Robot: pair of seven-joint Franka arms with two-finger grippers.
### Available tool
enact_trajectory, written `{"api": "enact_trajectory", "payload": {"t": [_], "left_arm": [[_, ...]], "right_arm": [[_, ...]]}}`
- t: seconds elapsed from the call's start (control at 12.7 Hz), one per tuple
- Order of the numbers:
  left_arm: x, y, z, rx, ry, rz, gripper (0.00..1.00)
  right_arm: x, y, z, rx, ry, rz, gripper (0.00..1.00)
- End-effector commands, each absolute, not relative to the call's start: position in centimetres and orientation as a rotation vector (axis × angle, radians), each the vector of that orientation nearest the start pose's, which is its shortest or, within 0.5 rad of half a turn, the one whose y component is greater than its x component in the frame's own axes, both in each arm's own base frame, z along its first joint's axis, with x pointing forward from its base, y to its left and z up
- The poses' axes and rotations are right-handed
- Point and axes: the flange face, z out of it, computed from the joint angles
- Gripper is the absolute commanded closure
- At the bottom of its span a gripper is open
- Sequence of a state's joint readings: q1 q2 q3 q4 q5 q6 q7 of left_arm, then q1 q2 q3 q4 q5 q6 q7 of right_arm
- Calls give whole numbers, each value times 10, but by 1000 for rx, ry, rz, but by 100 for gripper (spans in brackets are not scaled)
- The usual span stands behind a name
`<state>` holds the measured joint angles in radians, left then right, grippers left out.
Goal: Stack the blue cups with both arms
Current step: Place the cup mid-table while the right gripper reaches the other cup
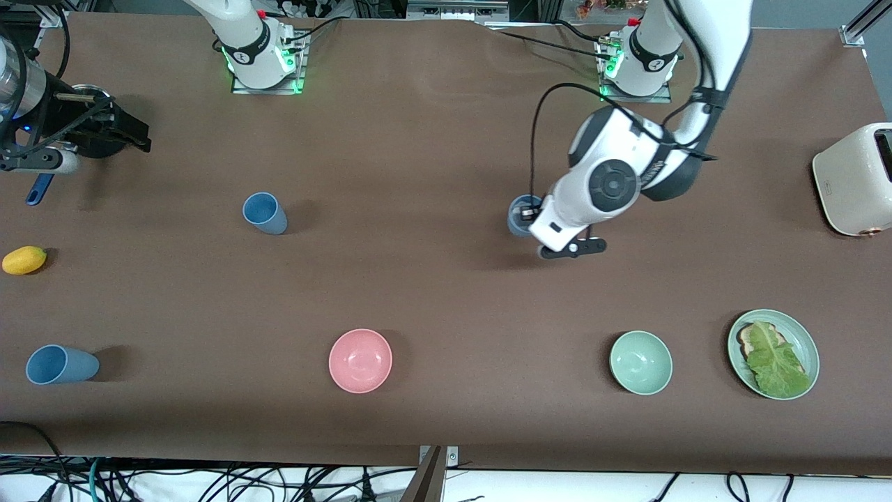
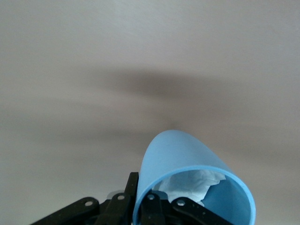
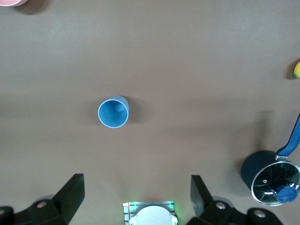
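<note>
From the front camera I see my left arm (image 1: 613, 181) reaching down over the middle of the brown table (image 1: 432, 293), its left gripper (image 1: 529, 222) clamped on the rim of a blue cup (image 1: 519, 213). A second blue cup (image 1: 265, 213) stands upright toward the right arm's end. A third blue cup (image 1: 61, 364) stands upright nearer the camera at that same end. A pink bowl (image 1: 360, 360), a green bowl (image 1: 641, 362) and a green plate (image 1: 808, 341) with toast and lettuce sit along the near edge. A toaster (image 1: 854, 180) stands at the left arm's end.

On the left wrist camera, one of the black fingers (image 2: 157, 211) sits inside the held cup (image 2: 187, 159) against its wall, the other outside. Crumpled white paper (image 2: 192, 185) lies inside.

On the right wrist camera, the right gripper (image 3: 138, 192) hangs high with its fingers wide apart, holding nothing. An upright cup (image 3: 113, 112) is below it. A dark pot with a glass lid (image 3: 272, 180) stands nearby.
</note>
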<state>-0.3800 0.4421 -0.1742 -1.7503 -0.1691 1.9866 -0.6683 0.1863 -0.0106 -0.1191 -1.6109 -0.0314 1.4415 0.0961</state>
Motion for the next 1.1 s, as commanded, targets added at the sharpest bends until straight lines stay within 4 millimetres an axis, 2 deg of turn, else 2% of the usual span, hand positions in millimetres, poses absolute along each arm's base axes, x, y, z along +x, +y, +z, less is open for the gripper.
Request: {"api": "enact_trajectory", "payload": {"t": [0.0,0.24,0.39,0.55,0.71,0.86,1.02], "left_arm": [[533,-378,272,-3137,-434,474,100],[527,-386,257,-3127,-442,476,100],[520,-394,238,-3111,-406,470,100],[523,-393,244,-3121,-419,451,100],[523,-392,249,-3118,-418,449,1],[525,-387,287,-3114,-410,447,0],[540,-363,343,-3124,-429,416,0]], "right_arm": [[537,31,607,-3165,48,240,0],[537,28,606,-3168,56,247,0],[538,24,606,-3167,73,243,0],[538,22,605,-3165,73,248,0],[539,23,607,-3167,73,235,0],[540,21,607,-3162,75,231,0],[541,18,605,-3163,82,233,0]]}}
